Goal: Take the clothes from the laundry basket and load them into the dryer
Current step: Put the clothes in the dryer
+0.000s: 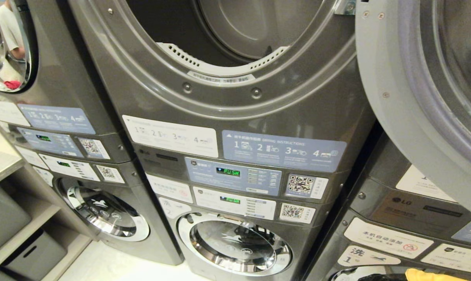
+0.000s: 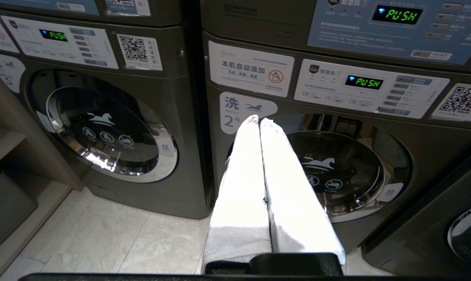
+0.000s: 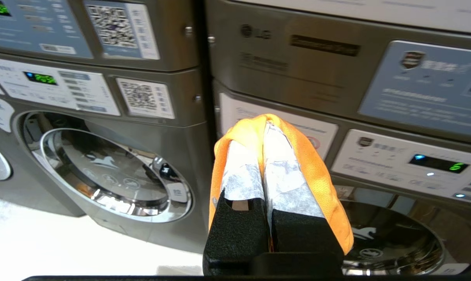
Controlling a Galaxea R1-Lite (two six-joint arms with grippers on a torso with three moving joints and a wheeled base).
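Carrying an orange garment (image 3: 317,164), pinched between the pressed-together fingers of the right gripper (image 3: 263,128) and draped over both, low at the near right before the closed lower washers. Aiming next, by judgement, up and left into the open dryer drum (image 1: 235,35), clearing the swung door (image 1: 399,101). Left gripper (image 2: 259,120) idling pressed together, empty, low before the washers. Laundry basket not showing.

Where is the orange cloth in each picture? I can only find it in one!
Head view: just a yellow-orange scrap of the orange cloth peeks in at the bottom edge, right of centre.
Left wrist view: not in it; only the empty left gripper, shut.
Right wrist view: in the middle, draped over the shut right gripper.
Shared landmark: the round washer door under the green PUSH display.
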